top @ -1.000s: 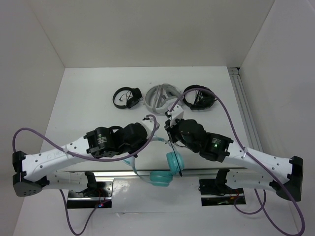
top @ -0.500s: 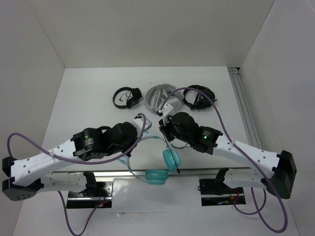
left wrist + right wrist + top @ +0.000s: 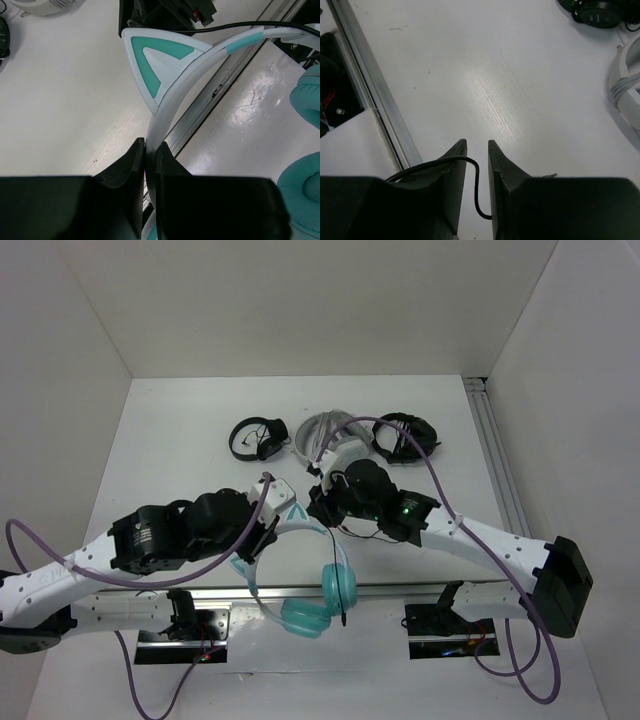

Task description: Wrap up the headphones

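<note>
The left gripper (image 3: 150, 148) is clamped on the pale headband (image 3: 210, 52) of the teal headphones (image 3: 318, 585), just below one cat ear (image 3: 156, 65). The headphones sit at the near centre of the table (image 3: 170, 440), between the two arms, with both ear cups (image 3: 336, 584) over the near-edge rail (image 3: 420, 587). The right gripper (image 3: 477, 146), just right of the headband, has its jaws narrowly parted with the thin black cable (image 3: 477, 182) looping loose through the gap, while a black set (image 3: 258, 437), a white-grey set (image 3: 325, 435) and a second black set (image 3: 405, 437) lie along the far side.
</note>
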### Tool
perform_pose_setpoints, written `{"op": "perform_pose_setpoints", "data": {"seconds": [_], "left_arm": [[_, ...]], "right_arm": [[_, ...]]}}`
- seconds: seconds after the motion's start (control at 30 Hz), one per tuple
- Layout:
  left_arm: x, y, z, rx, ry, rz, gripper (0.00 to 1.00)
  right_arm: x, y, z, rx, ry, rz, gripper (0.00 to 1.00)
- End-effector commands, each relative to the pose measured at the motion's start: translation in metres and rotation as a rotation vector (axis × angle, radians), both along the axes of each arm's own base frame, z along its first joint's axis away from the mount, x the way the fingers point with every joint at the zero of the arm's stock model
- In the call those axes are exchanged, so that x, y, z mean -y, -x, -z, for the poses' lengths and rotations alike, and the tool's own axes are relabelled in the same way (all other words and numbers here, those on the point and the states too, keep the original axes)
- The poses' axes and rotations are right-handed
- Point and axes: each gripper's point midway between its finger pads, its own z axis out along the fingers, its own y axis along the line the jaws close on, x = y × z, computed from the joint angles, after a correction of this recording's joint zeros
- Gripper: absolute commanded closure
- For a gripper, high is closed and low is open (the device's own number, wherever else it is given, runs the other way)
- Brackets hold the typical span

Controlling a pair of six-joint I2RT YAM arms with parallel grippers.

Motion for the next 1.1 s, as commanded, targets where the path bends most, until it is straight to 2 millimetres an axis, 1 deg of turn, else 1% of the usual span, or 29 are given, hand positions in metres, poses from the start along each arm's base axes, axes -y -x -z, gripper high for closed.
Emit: {"op": "perform_pose_setpoints", "data": {"seconds": [0.0, 0.03, 0.07, 0.1, 0.17, 0.2, 0.23, 0.27, 0.3, 0.4, 0.43, 0.47, 0.5, 0.53, 0.57, 0.6, 0.63, 0.67, 0.7, 0.73, 0.77, 0.8, 0.83, 0.87, 0.9, 0.93, 0.97, 1.03, 1.07], "left_arm": [[0.014, -0.008, -0.055, 0.057, 0.218, -0.056, 1.00], [0.015, -0.011, -0.057, 0.056, 0.235, -0.079, 1.00], [0.012, -0.011, -0.064, 0.061, 0.257, -0.091, 1.00], [0.011, -0.012, -0.064, 0.066, 0.256, -0.099, 1.00], [0.011, -0.015, -0.074, 0.065, 0.298, -0.133, 1.00], [0.007, -0.017, -0.077, 0.074, 0.309, -0.159, 1.00], [0.004, -0.018, -0.083, 0.080, 0.330, -0.174, 1.00], [0.002, -0.019, -0.088, 0.075, 0.351, -0.202, 1.00], [-0.002, -0.021, -0.091, 0.079, 0.369, -0.226, 1.00], [-0.010, -0.020, -0.107, 0.084, 0.429, -0.256, 1.00], [-0.013, -0.020, -0.109, 0.083, 0.445, -0.269, 1.00], [-0.014, -0.020, -0.115, 0.076, 0.469, -0.276, 1.00], [-0.021, -0.020, -0.123, 0.089, 0.485, -0.290, 1.00], [-0.022, -0.021, -0.128, 0.086, 0.505, -0.306, 1.00], [-0.029, -0.024, -0.126, 0.092, 0.493, -0.342, 1.00], [-0.036, -0.024, -0.135, 0.092, 0.526, -0.372, 1.00], [-0.045, -0.028, -0.133, 0.104, 0.512, -0.421, 1.00], [-0.050, -0.031, -0.138, 0.112, 0.531, -0.455, 1.00], [-0.057, -0.032, -0.136, 0.103, 0.528, -0.499, 1.00], [-0.067, -0.032, -0.142, 0.105, 0.551, -0.532, 1.00], [-0.077, -0.037, -0.143, 0.120, 0.554, -0.592, 1.00], [-0.081, -0.039, -0.141, 0.122, 0.552, -0.625, 1.00], [-0.087, -0.040, -0.140, 0.109, 0.567, -0.667, 1.00], [-0.097, -0.042, -0.142, 0.123, 0.583, -0.712, 1.00], [-0.100, -0.043, -0.141, 0.116, 0.600, -0.746, 1.00], [-0.104, -0.045, -0.141, 0.118, 0.608, -0.774, 1.00], [-0.110, -0.045, -0.136, 0.120, 0.595, -0.808, 1.00], [-0.121, -0.049, -0.135, 0.121, 0.633, -0.901, 1.00], [-0.135, -0.050, -0.127, 0.141, 0.602, -0.961, 1.00]], "right_arm": [[-0.016, 0.000, -0.020, 0.041, -0.137, -0.069, 0.68], [-0.021, 0.000, -0.028, 0.052, -0.185, -0.080, 0.63], [-0.025, 0.003, -0.025, 0.039, -0.203, -0.099, 0.60], [-0.024, 0.003, -0.018, 0.030, -0.215, -0.101, 0.57], [-0.032, 0.003, -0.026, 0.044, -0.291, -0.115, 0.50], [-0.031, 0.001, -0.014, 0.033, -0.291, -0.102, 0.50], [-0.036, 0.000, -0.019, 0.041, -0.342, -0.112, 0.47], [-0.035, -0.005, -0.016, 0.038, -0.361, -0.102, 0.45], [-0.034, -0.008, 0.000, 0.013, -0.353, -0.096, 0.43], [-0.038, -0.025, 0.003, 0.009, -0.410, -0.075, 0.43], [-0.039, -0.031, 0.026, -0.030, -0.383, -0.056, 0.43], [-0.040, -0.040, 0.025, -0.036, -0.408, -0.049, 0.43], [-0.044, -0.037, 0.034, -0.060, -0.408, -0.069, 0.43], [-0.046, -0.044, 0.039, -0.072, -0.412, -0.064, 0.43], [-0.053, -0.048, 0.054, -0.107, -0.410, -0.063, 0.44], [-0.055, -0.051, 0.063, -0.122, -0.403, -0.073, 0.46], [-0.057, -0.050, 0.081, -0.167, -0.395, -0.069, 0.49], [-0.057, -0.050, 0.091, -0.184, -0.380, -0.064, 0.49], [-0.056, -0.054, 0.092, -0.184, -0.403, -0.053, 0.50], [-0.056, -0.051, 0.098, -0.198, -0.407, -0.059, 0.52], [-0.051, -0.045, 0.114, -0.227, -0.392, -0.050, 0.54], [-0.051, -0.044, 0.113, -0.226, -0.414, -0.049, 0.56], [-0.050, -0.042, 0.114, -0.221, -0.419, -0.051, 0.63], [-0.045, -0.034, 0.124, -0.253, -0.409, -0.055, 0.68], [-0.045, -0.033, 0.125, -0.257, -0.420, -0.053, 0.75], [-0.044, -0.029, 0.126, -0.257, -0.424, -0.064, 0.95], [-0.039, -0.024, 0.131, -0.278, -0.419, -0.057, 0.99], [-0.040, -0.018, 0.128, -0.257, -0.422, -0.038, 1.00], [-0.037, -0.015, 0.125, -0.245, -0.414, -0.024, 1.00]]}}
